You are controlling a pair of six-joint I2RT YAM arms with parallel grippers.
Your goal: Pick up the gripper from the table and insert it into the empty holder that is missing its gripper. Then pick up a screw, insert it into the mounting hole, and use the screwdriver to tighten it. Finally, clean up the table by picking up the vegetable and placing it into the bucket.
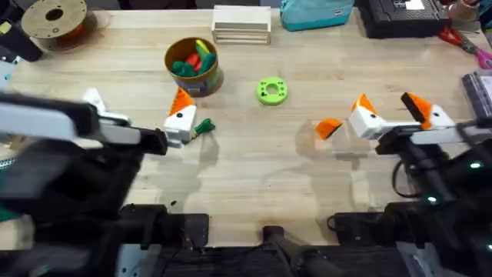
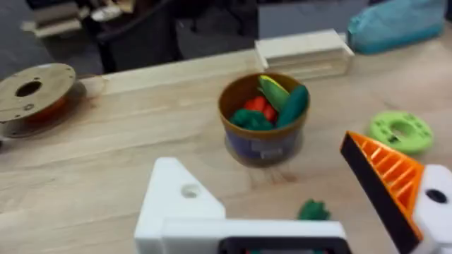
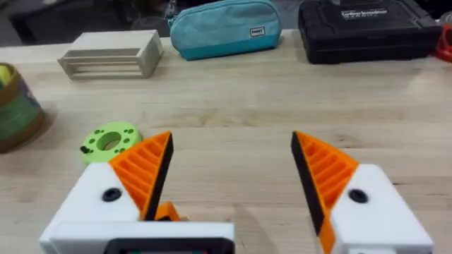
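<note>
Closest under the overhead camera, the left arm [image 1: 69, 127] looms dark and blurred, and its left gripper [image 2: 258, 169] hangs spread and empty above the table. One of its fingers is the holder [image 2: 176, 201], a bare white block with a visible mounting hole and no orange wedge, while its partner finger [image 2: 385, 176] carries one. Held up and apart like this, the bare block seems presented so the missing piece can be slid on. That piece, the orange wedge [image 1: 329, 128], lies loose on the wood well to the right, just beside the right gripper [image 3: 232, 141], whose two wedge-tipped fingers stand wide apart with nothing between them. In the right wrist view the loose wedge peeks out just under one fingertip, so the claw looks staged for the pickup, though it does not yet straddle the wedge. I judge the task at its first step. Farther out, the vegetable [image 1: 204, 127] lies on the table near the left gripper's wedge-tipped finger, not yet in the bucket [image 1: 192, 68], which already holds red, green and yellow toy pieces. A green ring disc [image 1: 270, 91] sits between the bucket and the loose wedge.
</note>
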